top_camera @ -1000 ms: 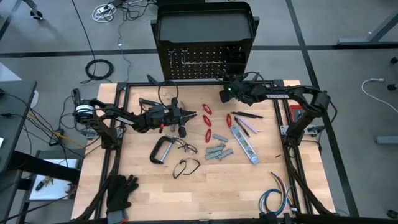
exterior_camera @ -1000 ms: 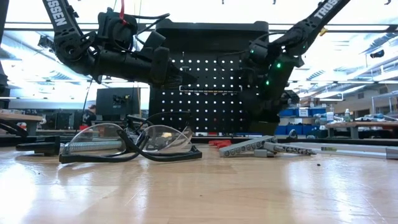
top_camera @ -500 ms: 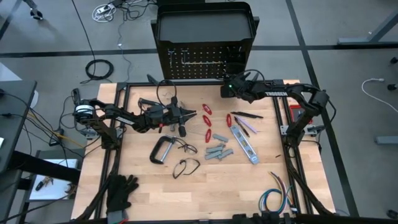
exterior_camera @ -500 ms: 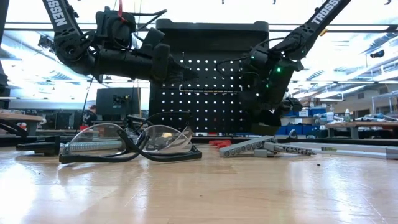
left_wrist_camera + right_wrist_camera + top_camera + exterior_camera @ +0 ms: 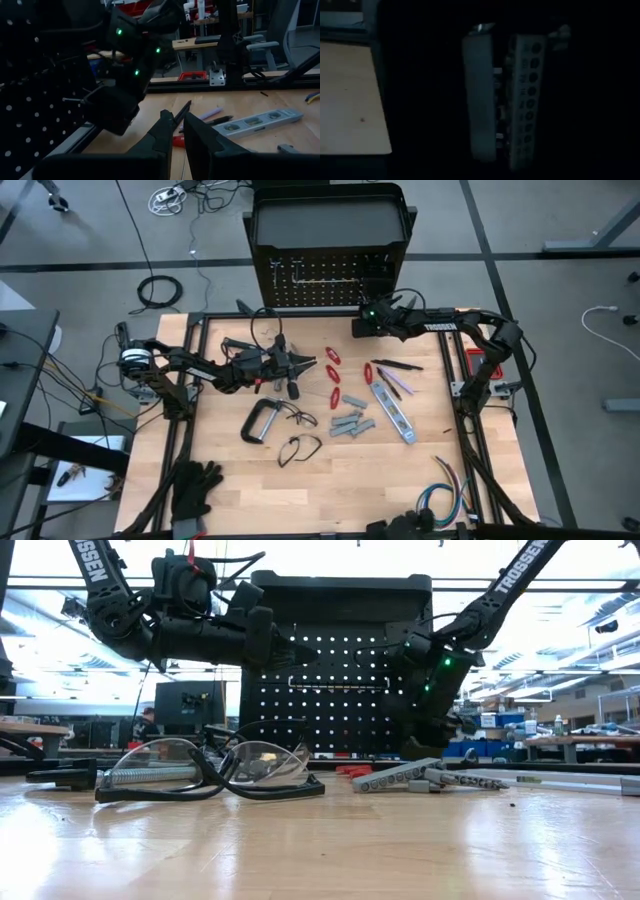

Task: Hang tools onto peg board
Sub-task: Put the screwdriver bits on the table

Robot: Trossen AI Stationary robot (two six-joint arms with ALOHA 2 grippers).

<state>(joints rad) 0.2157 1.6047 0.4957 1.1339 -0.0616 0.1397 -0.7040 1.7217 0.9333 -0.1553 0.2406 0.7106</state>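
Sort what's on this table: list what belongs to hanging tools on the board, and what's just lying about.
For the job:
- peg board
- C-clamp
- silver level
- grey metal pieces
- red oval pieces

Lying about:
- black gloves
- coloured wire bundle
- safety glasses

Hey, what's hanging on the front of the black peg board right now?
On the peg board a silver bar shows among the holes. The right hand and its arm cover the board's right part, so anything there is hidden.
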